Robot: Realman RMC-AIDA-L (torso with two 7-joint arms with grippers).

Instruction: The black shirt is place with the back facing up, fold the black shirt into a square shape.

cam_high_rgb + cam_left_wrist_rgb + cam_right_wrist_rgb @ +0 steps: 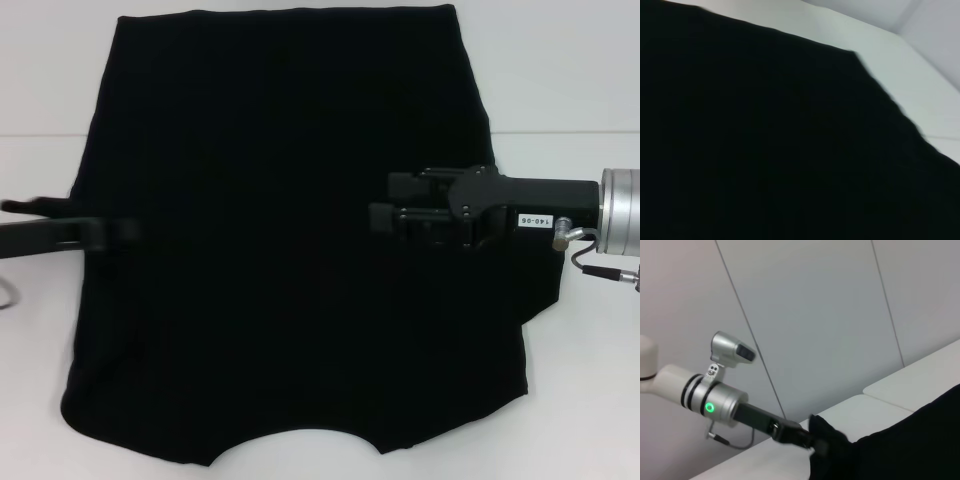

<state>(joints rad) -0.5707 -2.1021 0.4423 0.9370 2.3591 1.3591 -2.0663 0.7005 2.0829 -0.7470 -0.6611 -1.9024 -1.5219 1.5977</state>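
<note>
White tabletop (570, 80) is carrying the black shirt (280, 250), which is lying spread across most of it with the curved neckline at the near edge. From the left, the left gripper (125, 232) is reaching in at the shirt's left edge, where cloth is bunching over its tip, and its fingers are shut. From the right, the right gripper (385, 203) is hovering over the shirt's right half, its black fingers open but blending into the fabric.

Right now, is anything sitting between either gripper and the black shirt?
Nothing visible. The right gripper is already over the black shirt, and the left gripper is at its left edge. Only white table surrounds the fabric.
</note>
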